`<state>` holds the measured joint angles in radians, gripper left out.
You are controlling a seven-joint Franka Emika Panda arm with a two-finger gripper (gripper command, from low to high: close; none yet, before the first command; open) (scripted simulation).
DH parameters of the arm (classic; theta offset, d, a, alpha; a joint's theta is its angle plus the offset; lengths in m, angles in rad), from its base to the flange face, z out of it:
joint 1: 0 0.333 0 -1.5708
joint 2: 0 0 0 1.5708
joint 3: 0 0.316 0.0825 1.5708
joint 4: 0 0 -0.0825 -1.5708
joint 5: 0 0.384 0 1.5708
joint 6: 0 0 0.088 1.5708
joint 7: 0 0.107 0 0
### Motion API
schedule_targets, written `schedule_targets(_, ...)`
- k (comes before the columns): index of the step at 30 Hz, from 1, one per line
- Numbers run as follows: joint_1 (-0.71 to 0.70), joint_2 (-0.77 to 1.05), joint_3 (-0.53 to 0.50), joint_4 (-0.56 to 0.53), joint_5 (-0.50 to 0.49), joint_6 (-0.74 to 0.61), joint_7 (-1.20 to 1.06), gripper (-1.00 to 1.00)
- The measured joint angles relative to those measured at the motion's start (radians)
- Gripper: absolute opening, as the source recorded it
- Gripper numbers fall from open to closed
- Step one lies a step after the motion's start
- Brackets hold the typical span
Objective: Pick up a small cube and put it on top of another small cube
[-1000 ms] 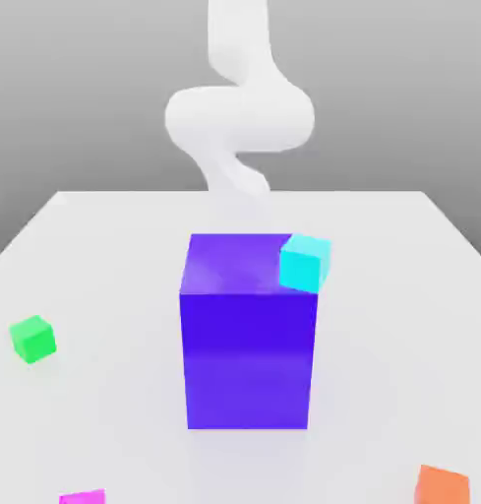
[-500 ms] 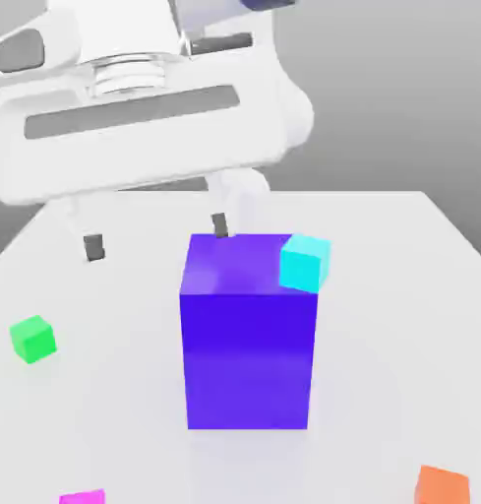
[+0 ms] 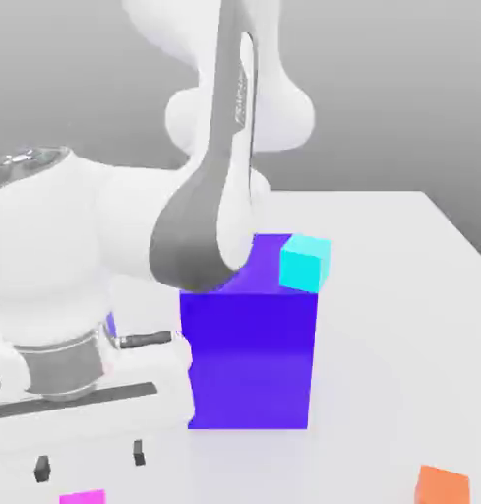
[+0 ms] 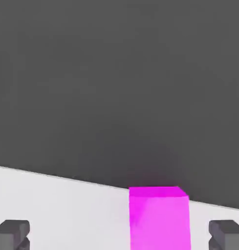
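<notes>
Gripper (image 3: 89, 461): released, 2 fingers (image 4: 11, 233) spread wide, holding nothing.
Pink cube (image 3: 83, 497): on the table (image 3: 401, 295), just below the gripper, between its fingers, untouched.

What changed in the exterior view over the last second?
The arm swung forward and down; its open gripper now hangs just above the magenta cube, nothing held. The arm now hides the green cube's spot. Blue-purple block, cyan cube and orange cube stayed put.
</notes>
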<state>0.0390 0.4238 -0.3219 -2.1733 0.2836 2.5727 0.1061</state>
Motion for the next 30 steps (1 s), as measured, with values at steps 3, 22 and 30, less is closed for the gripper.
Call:
schedule_targets(3,-0.023,0.092,0.021,0.019,0.019,0.061,-0.027,0.00)
schedule_targets(22,-0.064,-0.102,-0.116,-0.110,-0.121,0.009,-0.108,-1.00)
schedule_targets(30,-0.230,-0.348,-0.306,-0.349,-0.319,0.031,-0.347,-1.00)
